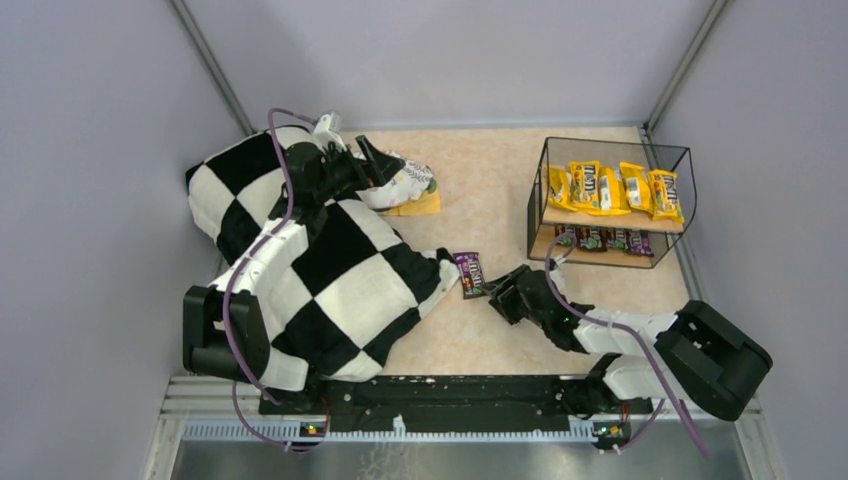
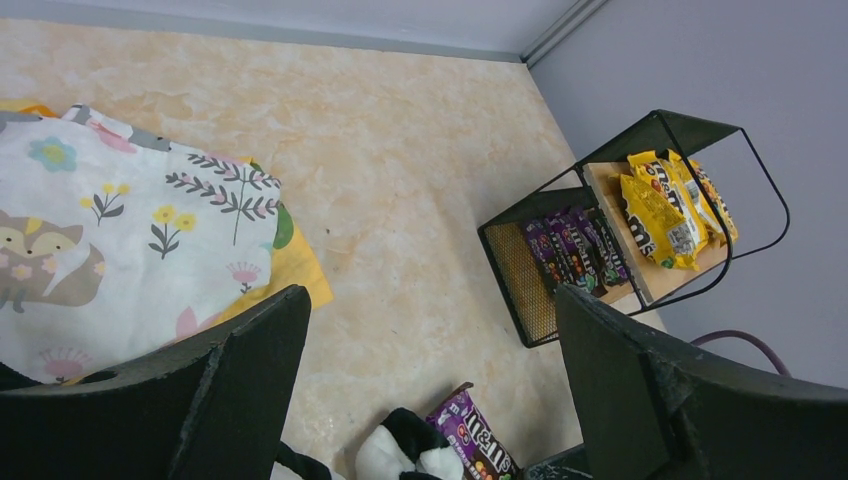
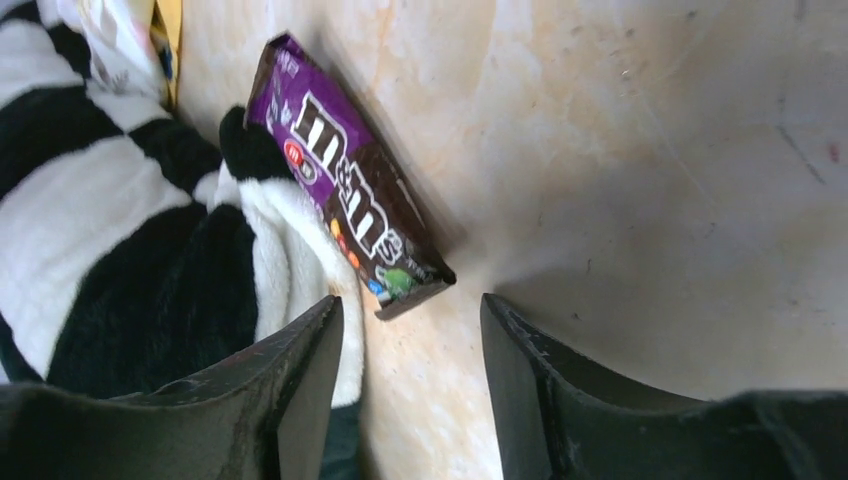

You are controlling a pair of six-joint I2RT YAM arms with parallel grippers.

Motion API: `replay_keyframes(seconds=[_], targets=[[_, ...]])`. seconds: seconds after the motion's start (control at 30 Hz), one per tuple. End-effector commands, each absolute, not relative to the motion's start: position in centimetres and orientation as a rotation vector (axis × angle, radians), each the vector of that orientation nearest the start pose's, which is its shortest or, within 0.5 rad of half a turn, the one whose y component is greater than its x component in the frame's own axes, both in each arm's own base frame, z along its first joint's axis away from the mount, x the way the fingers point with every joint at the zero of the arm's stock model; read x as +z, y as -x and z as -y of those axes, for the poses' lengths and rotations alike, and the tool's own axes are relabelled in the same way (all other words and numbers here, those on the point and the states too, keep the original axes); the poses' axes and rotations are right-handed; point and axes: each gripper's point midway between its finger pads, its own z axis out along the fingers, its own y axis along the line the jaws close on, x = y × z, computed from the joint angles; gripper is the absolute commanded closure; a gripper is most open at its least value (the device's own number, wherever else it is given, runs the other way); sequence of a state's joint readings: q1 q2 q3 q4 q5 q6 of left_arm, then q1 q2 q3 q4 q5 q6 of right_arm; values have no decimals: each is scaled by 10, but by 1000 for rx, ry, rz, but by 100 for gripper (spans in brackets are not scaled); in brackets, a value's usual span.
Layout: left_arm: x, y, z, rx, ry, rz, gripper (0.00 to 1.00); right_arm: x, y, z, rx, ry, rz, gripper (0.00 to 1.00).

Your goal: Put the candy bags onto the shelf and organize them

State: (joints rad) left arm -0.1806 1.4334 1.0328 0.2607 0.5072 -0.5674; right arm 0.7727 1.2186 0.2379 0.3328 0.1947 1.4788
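One dark brown-purple candy bag (image 1: 470, 274) lies on the table against the edge of the checkered cloth; it also shows in the right wrist view (image 3: 350, 182) and the left wrist view (image 2: 474, 443). My right gripper (image 1: 503, 297) is open and empty just right of it, its near end just ahead of the fingertips (image 3: 412, 318). The black wire shelf (image 1: 610, 200) stands at the back right with several yellow bags (image 1: 612, 188) on its top board and several dark bags (image 1: 603, 239) on its lower board. My left gripper (image 1: 385, 160) is open and empty over the white patterned cloth bundle (image 2: 110, 240).
A large black-and-white checkered cloth (image 1: 330, 270) covers the left side of the table and lies beneath the left arm. A flat yellow-orange piece (image 1: 420, 205) lies under the patterned bundle. Grey walls close in on both sides and the back.
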Motion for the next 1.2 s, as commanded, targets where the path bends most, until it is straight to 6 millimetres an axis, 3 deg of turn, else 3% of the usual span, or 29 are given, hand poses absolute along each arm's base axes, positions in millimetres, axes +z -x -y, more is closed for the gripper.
replay_keyframes(seconds=[0.0, 0.17, 0.43, 0.6, 0.77, 0.8, 0.93, 1.17], targets=[[304, -416, 182, -964, -96, -1704, 2, 22, -233, -210, 867, -1123, -2132, 48], [305, -416, 182, -961, -97, -1701, 2, 24, -246, -219, 890, -1127, -2100, 54], [306, -416, 181, -969, -94, -1699, 1, 13, -243, -223, 858, -1130, -2149, 58], [305, -417, 179, -969, -88, -1699, 2, 11, -248, -225, 853, -1092, -2139, 74], [304, -417, 179, -966, -87, -1700, 1, 20, -252, -225, 849, -982, -2126, 96], [305, -417, 179, -967, -88, -1700, 2, 23, -252, -224, 843, -958, -2121, 100], [304, -418, 179, -968, -87, -1702, 2, 36, -249, -212, 803, -881, -2099, 100], [303, -417, 180, -977, -86, -1704, 2, 62, -237, -167, 613, -779, -2065, 100]])
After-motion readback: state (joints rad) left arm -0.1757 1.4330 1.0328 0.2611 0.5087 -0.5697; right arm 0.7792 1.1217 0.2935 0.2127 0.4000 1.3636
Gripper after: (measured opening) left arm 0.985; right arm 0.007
